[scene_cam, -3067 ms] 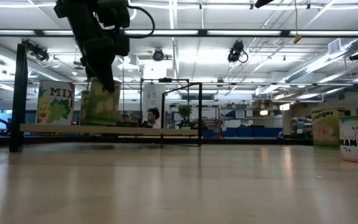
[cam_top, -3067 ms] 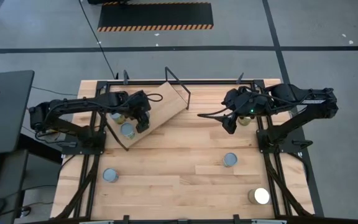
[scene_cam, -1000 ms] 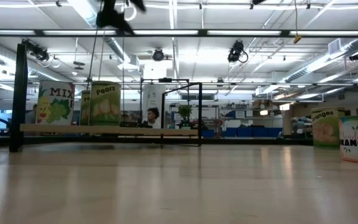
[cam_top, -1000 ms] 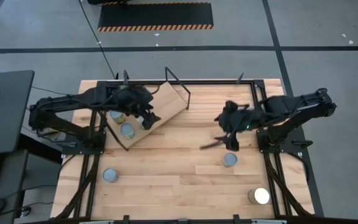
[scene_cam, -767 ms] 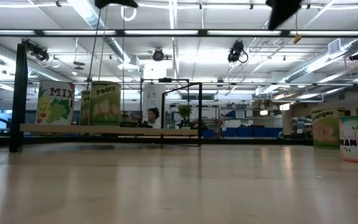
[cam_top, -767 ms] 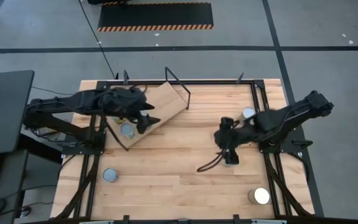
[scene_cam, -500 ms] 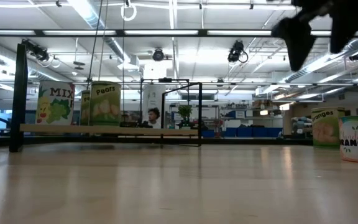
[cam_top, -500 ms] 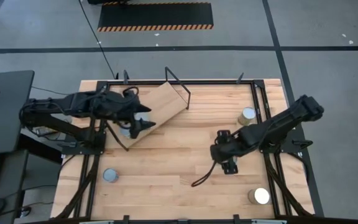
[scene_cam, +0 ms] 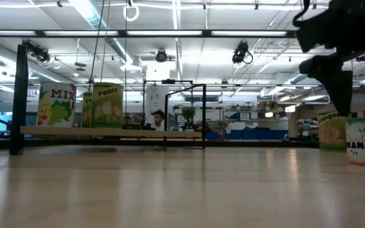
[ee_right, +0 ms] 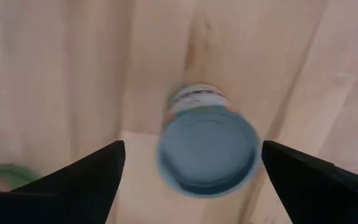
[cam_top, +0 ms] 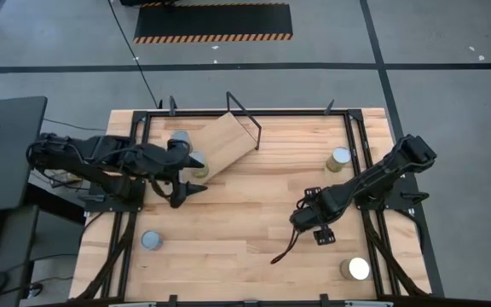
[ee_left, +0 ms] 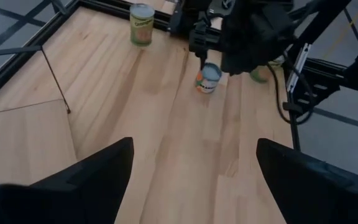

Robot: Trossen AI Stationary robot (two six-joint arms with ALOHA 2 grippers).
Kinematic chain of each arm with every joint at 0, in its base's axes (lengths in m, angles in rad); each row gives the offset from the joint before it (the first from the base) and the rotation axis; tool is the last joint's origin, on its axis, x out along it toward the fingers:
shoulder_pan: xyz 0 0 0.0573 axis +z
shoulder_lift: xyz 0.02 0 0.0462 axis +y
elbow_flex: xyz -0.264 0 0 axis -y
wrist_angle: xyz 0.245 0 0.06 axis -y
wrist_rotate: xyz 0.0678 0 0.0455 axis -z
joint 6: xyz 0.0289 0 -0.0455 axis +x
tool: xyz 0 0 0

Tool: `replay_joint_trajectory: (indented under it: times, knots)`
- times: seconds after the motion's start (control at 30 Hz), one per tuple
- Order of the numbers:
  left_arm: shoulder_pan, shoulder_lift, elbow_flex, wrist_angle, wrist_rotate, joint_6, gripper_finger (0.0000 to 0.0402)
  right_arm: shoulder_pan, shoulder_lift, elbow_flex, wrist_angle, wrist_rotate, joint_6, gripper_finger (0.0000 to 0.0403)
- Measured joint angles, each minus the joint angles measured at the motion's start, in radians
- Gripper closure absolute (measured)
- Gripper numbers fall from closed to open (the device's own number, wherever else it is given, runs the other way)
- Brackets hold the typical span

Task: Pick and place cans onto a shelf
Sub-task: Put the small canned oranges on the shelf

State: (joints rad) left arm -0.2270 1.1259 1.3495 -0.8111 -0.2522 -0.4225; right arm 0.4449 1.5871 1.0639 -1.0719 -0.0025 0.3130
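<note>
Light-wood shelf (cam_top: 225, 139) with black wire frame, skewed at an angle near the bench's far edge, left of centre. Three cans upright on its left part; from the low view, labels "MIX" (scene_cam: 56, 104) and "Pears" (scene_cam: 108, 105), a third (scene_cam: 86, 107) between and behind. Four more cans upright on the bench: one near the left front (cam_top: 151, 241), one at the right front corner (cam_top: 358, 269), one by the right edge (cam_top: 340, 158), one blue-topped right of centre (ee_right: 207, 149).
</note>
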Motion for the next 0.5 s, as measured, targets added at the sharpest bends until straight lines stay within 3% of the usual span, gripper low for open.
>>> replay_joint_trajectory:
  times: [0.13,0.3,0.5]
  knots:
    - [-0.018,0.000,0.000,0.001,-0.023,0.000,0.0056,-0.008,0.000,-0.039,0.016,0.047,-0.007,0.0010]
    - [-0.031,0.000,0.000,0.001,-0.025,-0.004,0.0056,-0.014,0.000,-0.114,0.082,-0.063,-0.026,0.0014]
    - [-0.031,0.000,0.000,0.002,-0.026,-0.017,0.0056,-0.015,0.000,-0.177,0.130,-0.070,-0.031,0.0035]
